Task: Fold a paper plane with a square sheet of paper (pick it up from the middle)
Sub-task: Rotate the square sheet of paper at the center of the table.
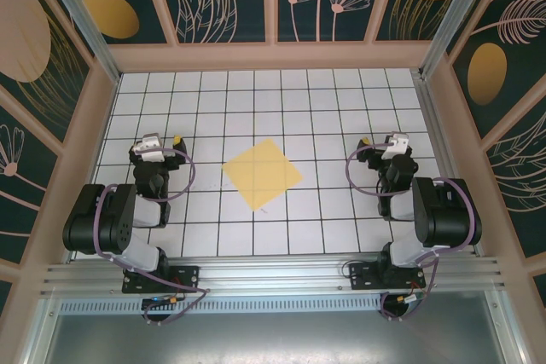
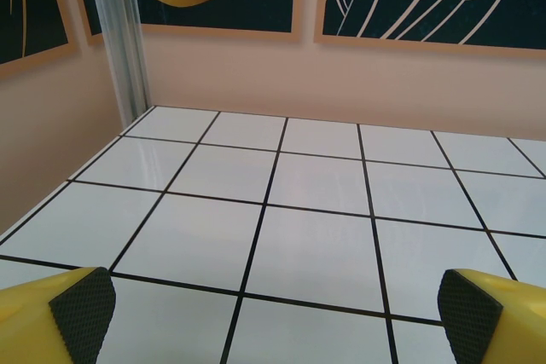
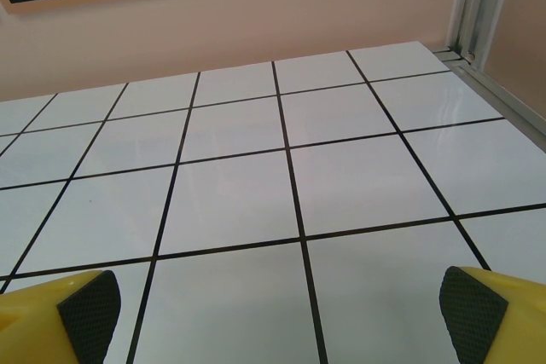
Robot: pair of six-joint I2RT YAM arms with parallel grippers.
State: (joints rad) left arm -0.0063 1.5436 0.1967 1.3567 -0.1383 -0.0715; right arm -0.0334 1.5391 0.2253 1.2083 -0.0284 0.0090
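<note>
left arm: black jointed arm, folded low at the left side of the white tiled table (image 1: pixel 341 108), wrist pointed toward the far wall.
left gripper (image 1: pixel 160 141): jaws spread wide, nothing between them. The wrist view showed the yellow fingers with black ribbed pads (image 2: pixel 82 304) at the two lower corners and bare tiles in the gap (image 2: pixel 273 317).
square sheet of paper (image 1: pixel 262 173): thin plain yellow sheet, flat on the table at mid-width, unfolded, no crease visible. It sat turned like a diamond, one corner aimed at each arm, one at the far wall, one at the near edge.
right gripper (image 1: pixel 388 142): jaws also wide apart and empty. Its wrist view had the same yellow fingers and black pads (image 3: pixel 89 309), with only tiles ahead (image 3: pixel 273 313).
right arm: black jointed arm, folded low on the right side, mirror of the left.
key relation: sheet lay between the two grippers, inboard of both and apart from each. From the left jaws it was to the right; from the right jaws, to the left. Both grippers faced forward, past it.
long axis: none, it was square; diagonals ran roughly side to side and near to far.
nearer arm: left looked slightly closer, but it was a close call.
task progress: judged not yet started; pickup from the middle pending.
</note>
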